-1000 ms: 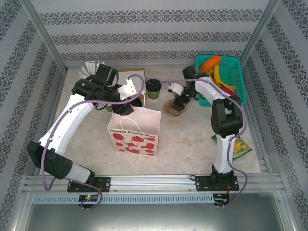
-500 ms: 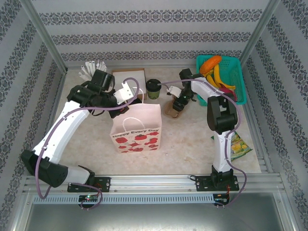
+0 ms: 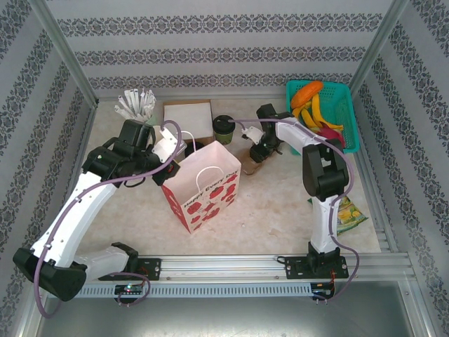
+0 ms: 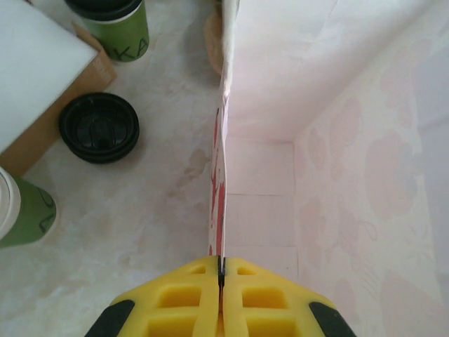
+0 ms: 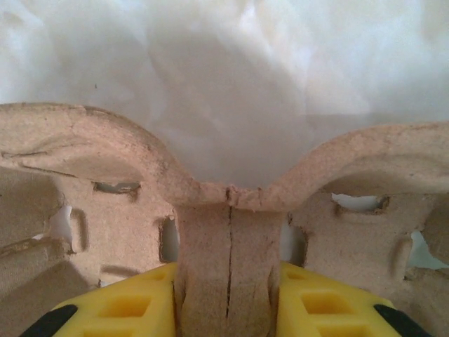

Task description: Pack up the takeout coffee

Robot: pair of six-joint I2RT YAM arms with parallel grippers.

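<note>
So that the paper bag (image 3: 210, 188) stands open for the takeout coffee (image 3: 224, 129), my left jaws pinch its wall shut; my right jaws clamp the post of the pulp carrier (image 5: 228, 246).

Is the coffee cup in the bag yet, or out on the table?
Out. The coffee cup stands on the table behind the paper bag, whose inside looks empty.

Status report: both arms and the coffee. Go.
Left gripper jaws shut on paper bag rim. Right gripper jaws clamped on pulp carrier. Takeout coffee upright behind bag, untouched. Carrier close beside it.
</note>
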